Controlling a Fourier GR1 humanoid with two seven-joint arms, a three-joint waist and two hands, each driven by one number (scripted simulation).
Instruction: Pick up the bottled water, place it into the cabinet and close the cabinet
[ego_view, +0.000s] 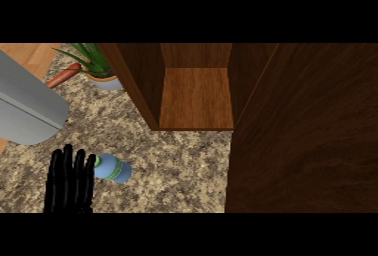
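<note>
Fingers straight and pointing toward twelve o'clock, the left hand (70, 180) shows at the lower left with nothing in its hold. Just at its three o'clock side a water bottle (112, 168) stands on the speckled counter (177, 165), touching or nearly touching the fingers. Toward one o'clock of the bottle stands the cabinet (196, 95), its door (303, 140) swung open at right. A potted plant (100, 67) sits at eleven o'clock, beside a carrot (63, 76).

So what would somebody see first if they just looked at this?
Probably the big brown cabinet, standing open in the middle with its door filling the right side. Next, the black left hand at the lower left, fingers straight, beside the small blue bottled water on the speckled counter.
</note>
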